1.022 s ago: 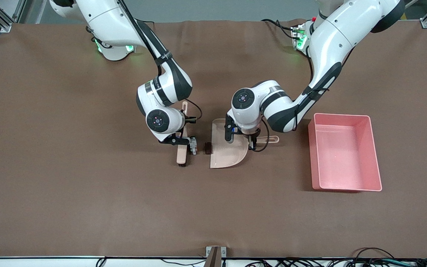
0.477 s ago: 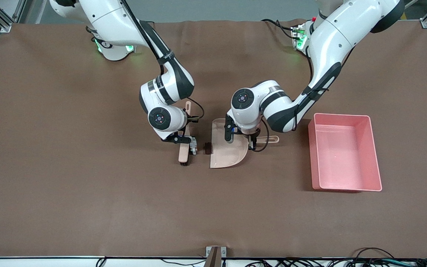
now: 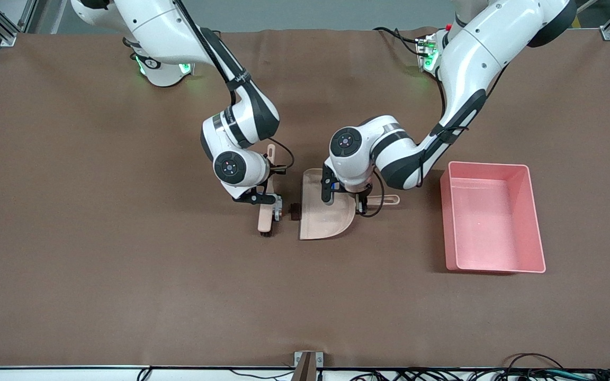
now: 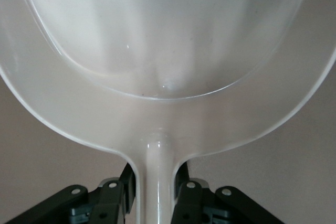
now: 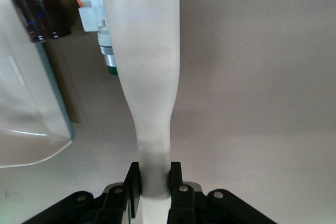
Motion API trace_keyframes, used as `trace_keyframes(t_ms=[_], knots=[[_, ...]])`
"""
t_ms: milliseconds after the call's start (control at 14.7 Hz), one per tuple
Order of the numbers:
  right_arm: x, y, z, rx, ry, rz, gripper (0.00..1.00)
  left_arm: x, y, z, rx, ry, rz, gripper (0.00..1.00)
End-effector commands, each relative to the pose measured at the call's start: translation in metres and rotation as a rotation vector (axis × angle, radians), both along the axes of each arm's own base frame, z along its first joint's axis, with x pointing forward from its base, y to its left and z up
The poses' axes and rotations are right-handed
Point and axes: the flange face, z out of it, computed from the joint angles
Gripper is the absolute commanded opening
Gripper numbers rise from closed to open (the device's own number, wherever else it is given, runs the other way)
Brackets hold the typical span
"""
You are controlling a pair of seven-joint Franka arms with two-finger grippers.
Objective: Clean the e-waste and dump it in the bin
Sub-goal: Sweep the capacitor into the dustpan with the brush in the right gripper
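Note:
My right gripper (image 3: pixel 263 200) is shut on the handle of the beige brush (image 3: pixel 266 216), whose black bristles rest on the table. The e-waste lies between brush and dustpan. The white-grey part with a green mark (image 3: pixel 277 207) (image 5: pixel 100 30) sits against the brush. The dark block (image 3: pixel 294 211) (image 5: pixel 37 9) is at the lip of the beige dustpan (image 3: pixel 326 217). My left gripper (image 3: pixel 362 203) (image 4: pixel 156 187) is shut on the dustpan's handle (image 4: pixel 157 171), holding the pan flat on the table. The pan's inside (image 4: pixel 168 51) looks bare. The pink bin (image 3: pixel 527 222) stands toward the left arm's end.
Brown cloth (image 3: pixel 125 275) covers the whole table. The brush handle (image 5: pixel 149 77) runs from my right gripper (image 5: pixel 154 182) past the white-grey part. Cables hang along the table edge nearest the front camera. Bare cloth lies between dustpan and bin.
The right arm has slid the brush a little toward the dustpan, nudging the white-grey part along and narrowing the gap. The left arm and dustpan have barely moved.

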Motion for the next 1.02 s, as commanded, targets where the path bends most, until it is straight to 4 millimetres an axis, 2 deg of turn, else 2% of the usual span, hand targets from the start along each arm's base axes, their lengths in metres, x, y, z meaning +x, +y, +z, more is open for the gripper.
trace_keyframes(t_ms=[0,136,272,477,681,954], knots=[[-0.003,0.018,0.013,0.038,-0.003,-0.022,0.00,0.002,-0.006,-0.011,0.012,0.001,0.009,0.07],[-0.002,0.026,0.007,0.042,0.000,-0.019,0.00,0.001,-0.007,-0.013,0.012,0.005,0.008,0.07],[-0.003,0.039,0.008,0.041,-0.008,-0.024,0.00,0.002,-0.007,-0.012,0.011,0.004,0.009,0.07],[0.001,0.047,0.010,0.047,-0.018,-0.027,0.00,0.002,-0.007,-0.012,0.012,0.005,0.010,0.07],[-0.002,0.064,0.009,0.062,-0.011,-0.050,0.00,0.005,-0.008,-0.006,0.025,0.004,0.020,0.07],[-0.004,0.085,0.023,0.068,-0.021,-0.086,0.00,0.001,-0.014,-0.006,0.029,0.002,0.023,0.07]])
